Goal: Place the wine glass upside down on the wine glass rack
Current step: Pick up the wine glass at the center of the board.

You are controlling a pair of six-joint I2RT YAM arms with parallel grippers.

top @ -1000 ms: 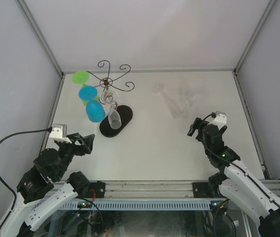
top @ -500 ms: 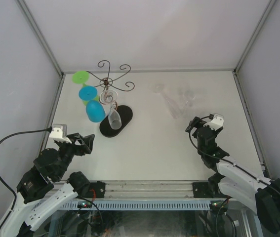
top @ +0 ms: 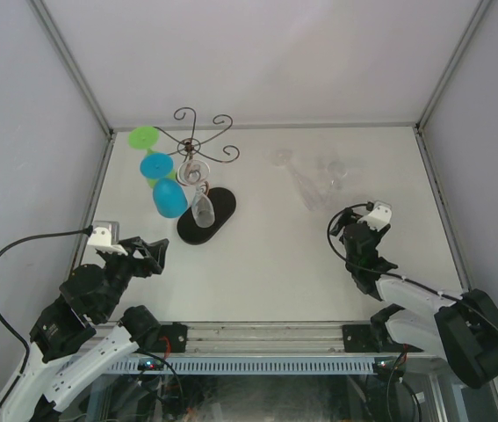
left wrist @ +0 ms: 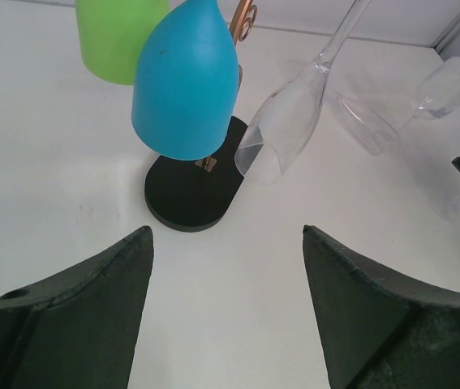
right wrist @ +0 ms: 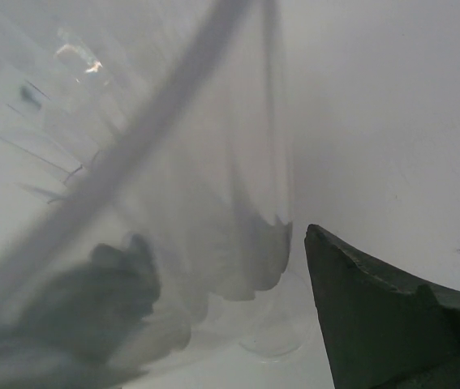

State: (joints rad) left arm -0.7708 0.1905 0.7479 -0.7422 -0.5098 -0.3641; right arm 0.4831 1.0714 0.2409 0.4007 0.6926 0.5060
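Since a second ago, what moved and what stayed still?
The right tool slid a little left, toward the clear wine glasses lying down, and its arm folded lower. It has grabbed nothing that I can see. The left tool, the wine glass rack and its hanging glasses stayed put.

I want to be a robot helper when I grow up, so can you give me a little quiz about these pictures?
1. True or false: the blue plastic wine glass hangs upside down on the dark wire wine glass rack.
2. Which is nearest the clear wine glasses on the white table? A the left gripper, B the right gripper, C the rack.
3. Fill in: the rack's oval base is coloured ____.
Key: 1 true; 2 B; 3 black.
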